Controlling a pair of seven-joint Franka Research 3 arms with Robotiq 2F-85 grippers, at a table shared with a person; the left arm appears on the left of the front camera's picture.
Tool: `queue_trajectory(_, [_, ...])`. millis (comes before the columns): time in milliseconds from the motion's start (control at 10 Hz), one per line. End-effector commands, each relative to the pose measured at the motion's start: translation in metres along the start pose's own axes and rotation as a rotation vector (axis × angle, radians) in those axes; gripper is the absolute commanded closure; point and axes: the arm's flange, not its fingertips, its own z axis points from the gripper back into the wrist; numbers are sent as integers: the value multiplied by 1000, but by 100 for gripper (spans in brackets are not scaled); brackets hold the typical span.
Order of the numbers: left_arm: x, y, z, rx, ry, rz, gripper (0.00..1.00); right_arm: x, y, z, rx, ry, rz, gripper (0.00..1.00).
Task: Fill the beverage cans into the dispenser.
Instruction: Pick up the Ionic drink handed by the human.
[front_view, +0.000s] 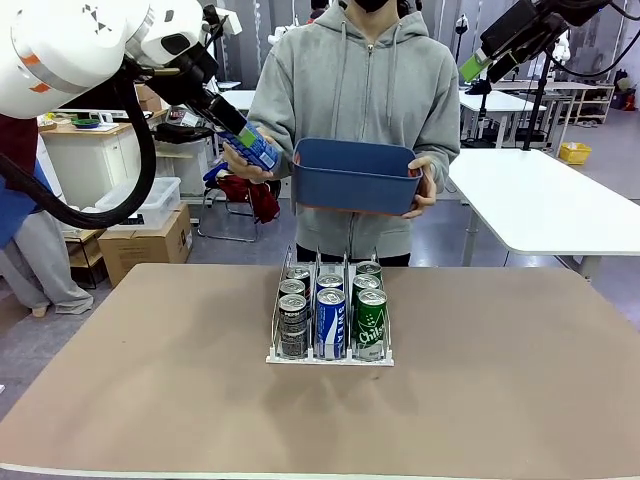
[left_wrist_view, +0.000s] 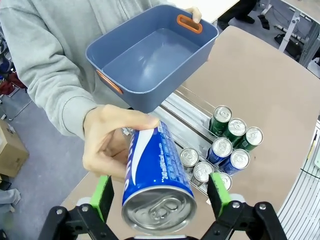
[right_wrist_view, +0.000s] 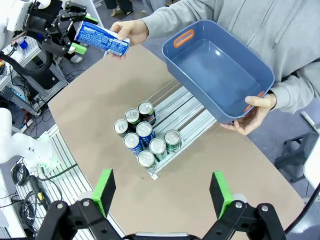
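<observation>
A person's hand (left_wrist_view: 107, 145) holds a blue-and-white beverage can (left_wrist_view: 156, 172) between the green pads of my left gripper (left_wrist_view: 160, 196). The jaws stand open, with a gap on each side of the can. In the front view this can (front_view: 254, 148) and the left gripper (front_view: 236, 132) are up at the person's chest, left of the bin. The dispenser (front_view: 330, 360) stands mid-table with several dark, blue and green cans (front_view: 329, 315) in its three lanes. My right gripper (front_view: 476, 64) hangs open high at the right, and looks down on the dispenser (right_wrist_view: 189, 114) with its pads apart around nothing (right_wrist_view: 162, 194).
The person's other hand holds an empty blue bin (front_view: 355, 180) above the table's far edge, behind the dispenser. The bin (right_wrist_view: 215, 70) has orange handles. The brown tabletop (front_view: 500, 380) is bare around the dispenser. A white table stands at the back right.
</observation>
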Motion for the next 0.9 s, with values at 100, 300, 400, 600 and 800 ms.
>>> queue_trajectory(100, [-1, 5, -8, -21, -48, -13, 0, 0, 0, -1, 2, -1, 2, 0])
queue_trajectory(300, [1, 1, -3, -1, -8, 8, 0, 0, 0, -1, 2, -1, 2, 0])
queue_trajectory(400, [1, 1, -3, -1, -8, 8, 0, 0, 0, -1, 2, -1, 2, 0])
queue_trajectory(600, [0, -1, -4, 2, -11, 16, 60, 0, 0, -1, 2, -1, 2, 0])
queue_trajectory(800, [0, 1, -2, 6, -9, 12, 65, 0, 0, -1, 2, -1, 2, 0])
